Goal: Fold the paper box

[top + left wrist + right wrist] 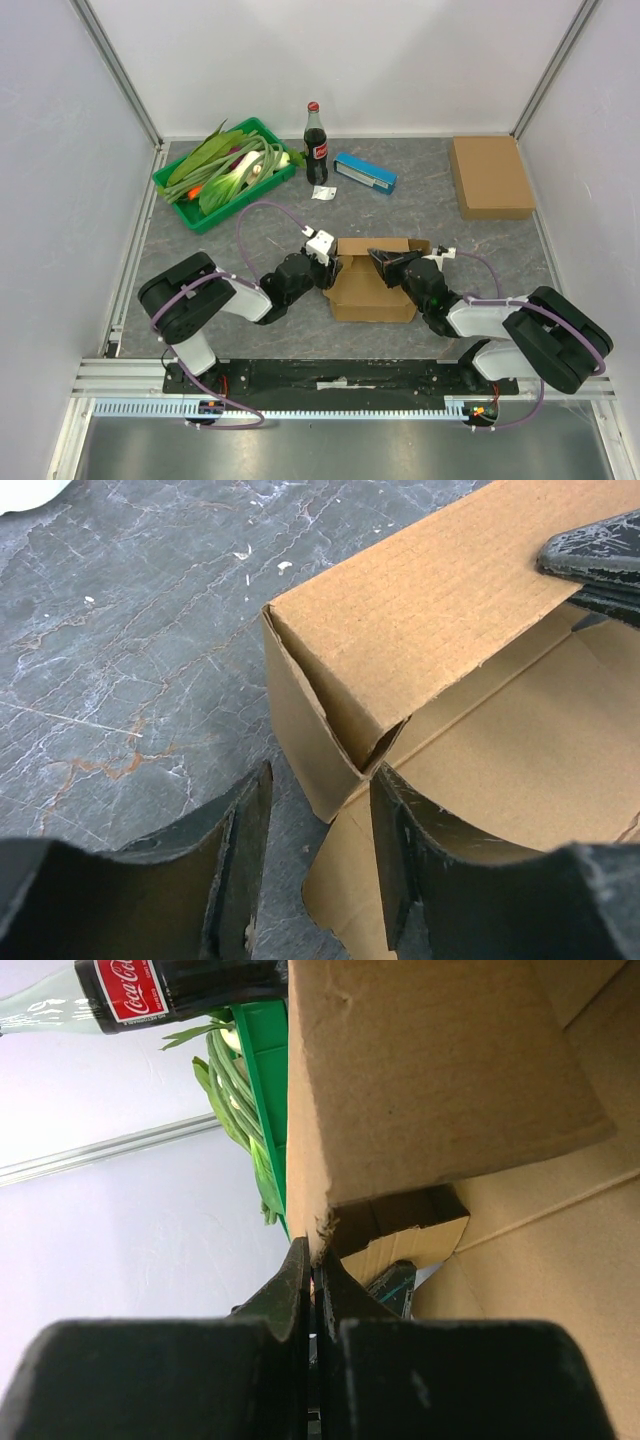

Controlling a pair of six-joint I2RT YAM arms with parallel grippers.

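While right fingers [292, 1295] pinch paper box [375, 290], left fingers [243, 850] gape at corner.

One brand name can be read: Coca-Cola.
It runs in white script across the red label [130, 982] of the dark bottle [316, 140] standing at the back of the table [420, 210]; print on the blue packet [365, 172] nearby is too small to read.

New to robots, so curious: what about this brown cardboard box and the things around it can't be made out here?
Top view: the brown cardboard box's inside, partly covered by the left gripper and right gripper.
Right wrist view: whether the shut right gripper pinches the flap; its own fingers hide the contact.
Right wrist view: the glass cola bottle, cut off by the top edge.
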